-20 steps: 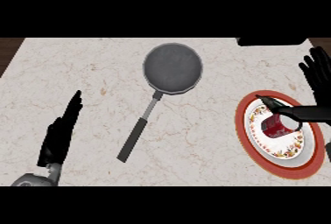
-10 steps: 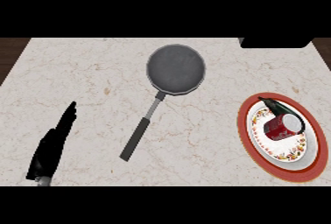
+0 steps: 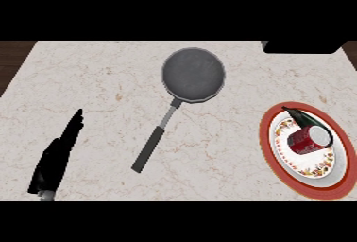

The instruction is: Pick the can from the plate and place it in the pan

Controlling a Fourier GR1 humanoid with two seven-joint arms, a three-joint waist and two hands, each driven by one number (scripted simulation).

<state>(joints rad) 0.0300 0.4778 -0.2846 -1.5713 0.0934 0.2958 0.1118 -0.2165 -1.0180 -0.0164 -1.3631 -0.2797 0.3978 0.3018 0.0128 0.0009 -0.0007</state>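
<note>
Red cylindrical can (image 3: 307, 140) lies on its side on the red-rimmed patterned plate (image 3: 331, 177) — not yet grasped. Left hand (image 3: 57, 158) rests flat, fingers straight and together; right hand out of view. Recommended: grip across the can's body, lift clear, carry to the round grey pan (image 3: 193, 74).

Red can (image 3: 308, 140) on its side on plate (image 3: 335, 179), pan (image 3: 194, 74) apart.

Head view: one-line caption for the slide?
Red can lying on the plate at right, empty pan at centre, left hand open at lower left.
</note>
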